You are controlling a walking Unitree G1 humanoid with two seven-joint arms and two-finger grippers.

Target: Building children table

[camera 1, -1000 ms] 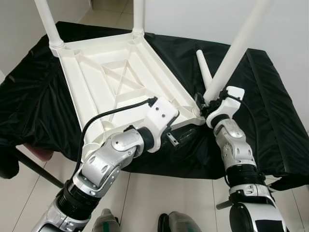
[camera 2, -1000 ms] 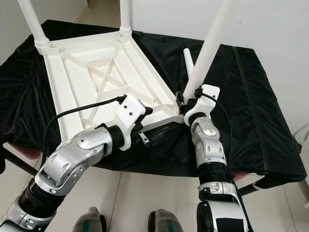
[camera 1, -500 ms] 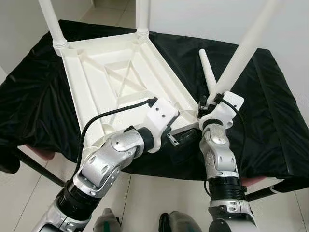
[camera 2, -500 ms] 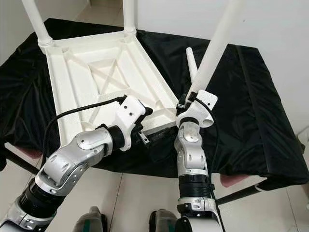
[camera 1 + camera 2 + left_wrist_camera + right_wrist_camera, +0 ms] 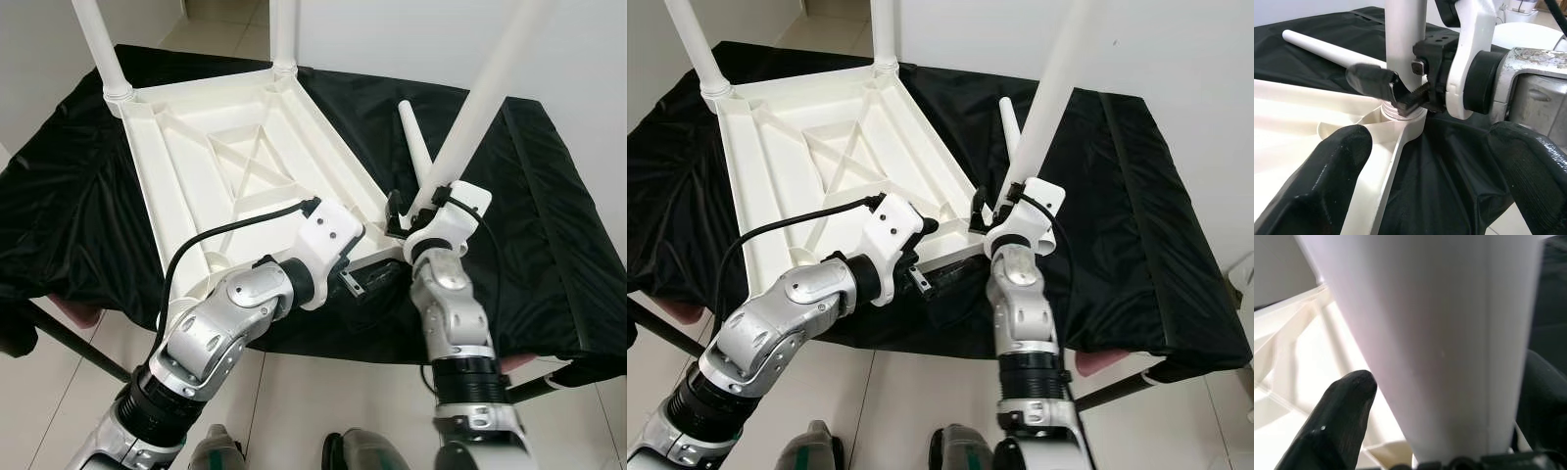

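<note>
My right gripper point(image 5: 411, 211) is open around the third leg point(image 5: 480, 98) at its corner socket; my left gripper point(image 5: 358, 284) waits open beside it. The fourth leg point(image 5: 413, 142) lies beyond, unfitted; two legs stand on the tabletop point(image 5: 211, 166).

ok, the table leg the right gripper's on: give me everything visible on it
The table leg is a long, smooth white tube, plastic by the look, widening toward its base. It stands tilted, its base seated in the near right corner socket of the upturned white tabletop, with a ribbed collar at the joint. The right gripper has its jaws around it just above the socket. A loose fourth leg lies on the black cloth just behind it. The left gripper hovers open beside the corner, not touching.
</note>
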